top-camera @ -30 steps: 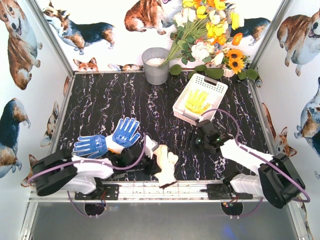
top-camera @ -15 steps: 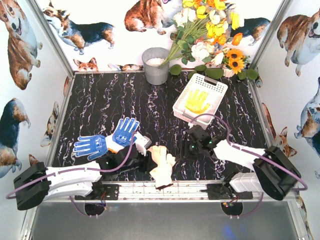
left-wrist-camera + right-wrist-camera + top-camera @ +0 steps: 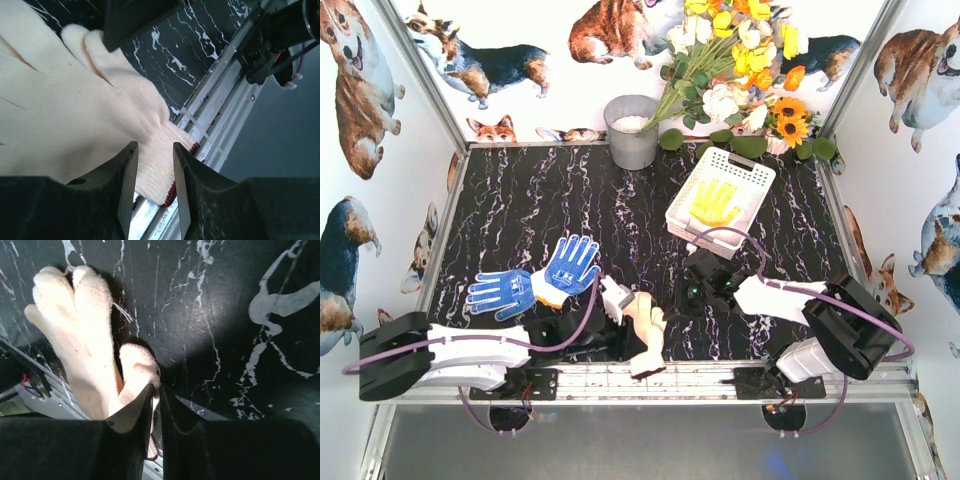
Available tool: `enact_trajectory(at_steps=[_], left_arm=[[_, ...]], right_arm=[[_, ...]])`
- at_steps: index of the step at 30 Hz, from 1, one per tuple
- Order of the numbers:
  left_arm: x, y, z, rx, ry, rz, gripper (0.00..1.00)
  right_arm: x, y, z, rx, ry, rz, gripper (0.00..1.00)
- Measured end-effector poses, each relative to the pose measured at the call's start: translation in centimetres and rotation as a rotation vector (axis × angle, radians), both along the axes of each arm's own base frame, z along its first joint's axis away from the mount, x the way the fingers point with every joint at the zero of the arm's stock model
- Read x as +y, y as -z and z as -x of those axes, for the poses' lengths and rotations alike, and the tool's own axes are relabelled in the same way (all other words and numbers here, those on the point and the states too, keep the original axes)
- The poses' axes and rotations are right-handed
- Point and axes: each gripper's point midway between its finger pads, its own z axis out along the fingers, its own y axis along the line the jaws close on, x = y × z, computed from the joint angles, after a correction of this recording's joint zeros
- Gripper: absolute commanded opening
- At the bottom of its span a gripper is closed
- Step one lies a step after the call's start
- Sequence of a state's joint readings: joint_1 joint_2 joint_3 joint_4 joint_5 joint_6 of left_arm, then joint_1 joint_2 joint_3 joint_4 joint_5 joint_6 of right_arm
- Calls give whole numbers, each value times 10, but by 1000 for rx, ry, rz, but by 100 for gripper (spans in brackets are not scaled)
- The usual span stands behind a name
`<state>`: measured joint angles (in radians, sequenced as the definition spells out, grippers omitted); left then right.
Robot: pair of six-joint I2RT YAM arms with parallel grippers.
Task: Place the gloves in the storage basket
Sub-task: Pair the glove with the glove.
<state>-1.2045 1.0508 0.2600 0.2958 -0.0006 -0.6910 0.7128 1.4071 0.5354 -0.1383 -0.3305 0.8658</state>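
Observation:
A cream glove (image 3: 645, 335) lies at the table's near edge, its dark-red-trimmed cuff on the metal rail. My right gripper (image 3: 672, 305) comes in from the right. In the right wrist view its jaws (image 3: 157, 387) are pressed together on a thin fold of this cream glove (image 3: 85, 340) beside the thumb. My left gripper (image 3: 618, 318) is at the glove's left side. Its jaws (image 3: 152, 150) stand apart over the cuff of the glove (image 3: 75, 110). Two blue dotted gloves (image 3: 500, 292) (image 3: 570, 265) lie to the left. The white storage basket (image 3: 745, 165) holds a yellow glove (image 3: 713, 203).
A grey metal bucket (image 3: 632, 130) stands at the back centre, with a bunch of flowers (image 3: 745, 60) to its right, just behind the basket. The aluminium rail (image 3: 710, 375) runs along the near edge, and printed walls close in both sides.
My right gripper has moved left to the cream glove and closed on it. My left arm has shifted and its jaws have parted a little; the glove has slid slightly.

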Motion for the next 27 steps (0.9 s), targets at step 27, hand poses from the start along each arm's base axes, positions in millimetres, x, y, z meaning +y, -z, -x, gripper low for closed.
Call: enact_trajectory(at_steps=[27], left_arm=[[2, 29, 21, 53, 0, 1, 24]], right_arm=[[12, -14, -21, -94, -61, 3, 0]])
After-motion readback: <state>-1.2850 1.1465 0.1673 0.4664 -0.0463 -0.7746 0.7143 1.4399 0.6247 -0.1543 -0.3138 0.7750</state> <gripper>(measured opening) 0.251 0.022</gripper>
